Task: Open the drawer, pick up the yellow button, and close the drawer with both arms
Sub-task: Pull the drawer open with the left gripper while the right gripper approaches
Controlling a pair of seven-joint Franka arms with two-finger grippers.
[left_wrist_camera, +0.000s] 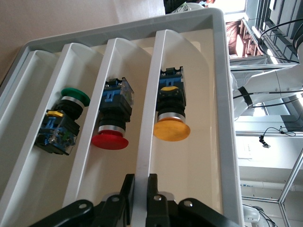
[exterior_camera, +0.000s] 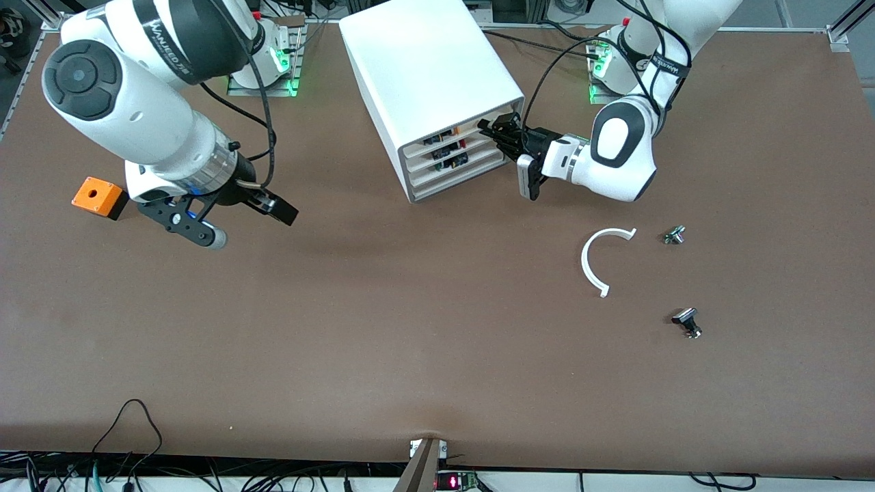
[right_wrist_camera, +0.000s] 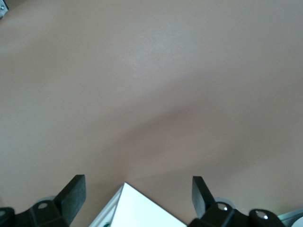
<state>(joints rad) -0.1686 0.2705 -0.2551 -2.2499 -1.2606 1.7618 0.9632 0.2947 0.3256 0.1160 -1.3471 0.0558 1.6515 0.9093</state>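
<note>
The white cabinet (exterior_camera: 424, 68) stands at the back of the table with its four drawers facing the left arm's end. My left gripper (exterior_camera: 493, 130) is at the cabinet's front, shut on the cream front edge (left_wrist_camera: 154, 94) of the top drawer. In the left wrist view its fingers (left_wrist_camera: 127, 189) pinch that edge from both sides. The button (left_wrist_camera: 171, 130), with a yellow-orange cap, lies in that top drawer. The drawer looks about level with the others. My right gripper (exterior_camera: 246, 225) is open and empty, up over the table toward the right arm's end.
A red button (left_wrist_camera: 110, 141) and a green button (left_wrist_camera: 75, 96) lie in the lower drawers. An orange box (exterior_camera: 96, 195) sits beside the right gripper. A white curved strip (exterior_camera: 595, 263) and two small silver-and-black parts (exterior_camera: 675, 235) (exterior_camera: 687, 321) lie toward the left arm's end.
</note>
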